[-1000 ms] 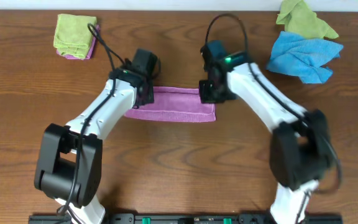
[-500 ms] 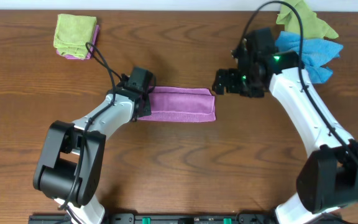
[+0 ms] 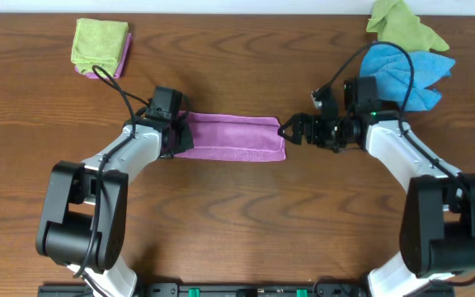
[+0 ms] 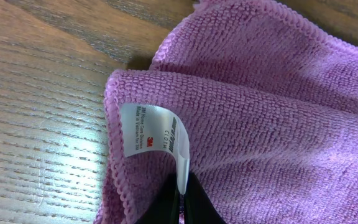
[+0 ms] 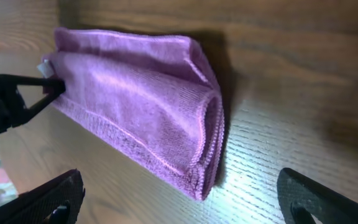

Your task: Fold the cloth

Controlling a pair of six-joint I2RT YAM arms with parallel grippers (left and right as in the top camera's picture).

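Overhead: your left gripper (image 3: 176, 137) pinches the cloth (image 3: 236, 138) at its left end; right gripper (image 3: 291, 132) gapes beside its right end. Lift now and the unheld layers may spill open.

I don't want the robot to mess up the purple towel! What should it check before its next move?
1. Left gripper shut on the cloth at its white label: ok.
2. That pinch holds every layer: cannot tell.
3. Right gripper open, facing the cloth's right end, not touching it: ok.
4. Cloth lies as a long folded strip, layers stacked at the right end: ok.
5. Blue cloth lies apart from the strip: ok.
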